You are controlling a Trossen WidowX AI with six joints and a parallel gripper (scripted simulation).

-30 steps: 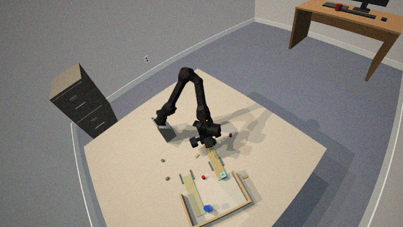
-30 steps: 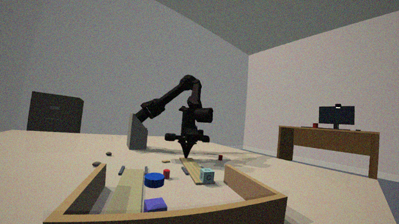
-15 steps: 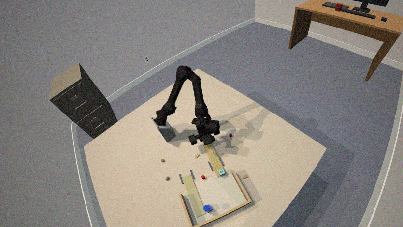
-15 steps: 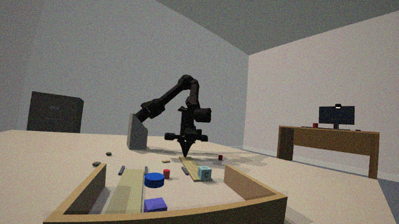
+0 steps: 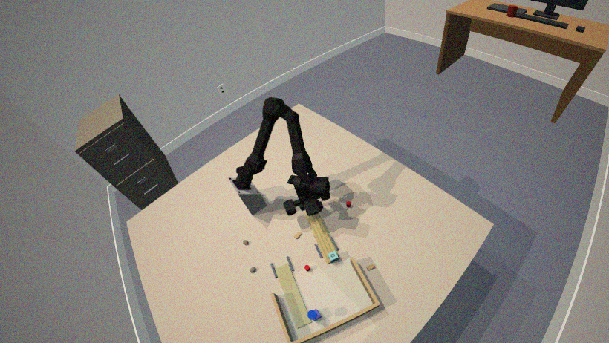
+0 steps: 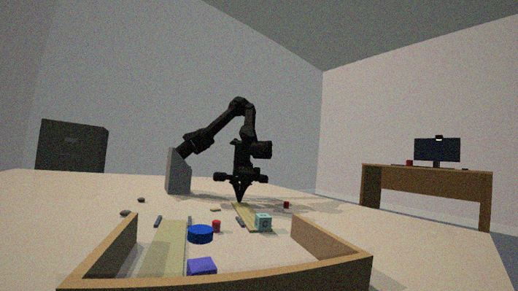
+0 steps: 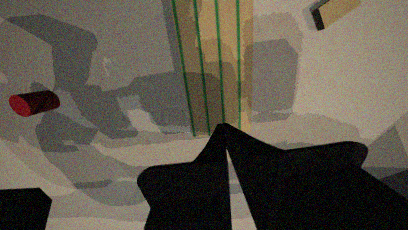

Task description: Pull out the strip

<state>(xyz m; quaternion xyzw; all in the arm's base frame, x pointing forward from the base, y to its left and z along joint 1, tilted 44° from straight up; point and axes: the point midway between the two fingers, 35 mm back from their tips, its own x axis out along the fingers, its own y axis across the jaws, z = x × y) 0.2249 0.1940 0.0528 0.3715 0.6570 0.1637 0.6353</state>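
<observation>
The labelled cube (image 5: pixel 333 255) (image 6: pixel 262 222), pale turquoise with a letter C, sits on the far end of the yellow strip with green lines (image 5: pixel 322 237) (image 6: pixel 247 218) (image 7: pixel 210 40). That strip runs between two short grey rails, and its near end lies below the fingertips. My gripper (image 6: pixel 239 202) (image 7: pixel 222 127) points down at this near end, shut with nothing visible between the fingers. It appears to touch the strip or be just above it. The fingertips are hidden in the top view. A plain yellow-green strip (image 5: pixel 291 289) (image 6: pixel 167 241) lies left, partly inside the wooden frame.
The wooden frame (image 5: pixel 367 281) (image 6: pixel 303 280) opens toward the arm. A blue disc (image 5: pixel 312 315) (image 6: pixel 200 235) appears above a purple block (image 6: pixel 201 267). One red cylinder (image 5: pixel 307 267) (image 6: pixel 215 226) lies between the strips, another (image 5: pixel 347 203) (image 6: pixel 285 204) (image 7: pixel 34 103) beyond the gripper. Pebbles lie left.
</observation>
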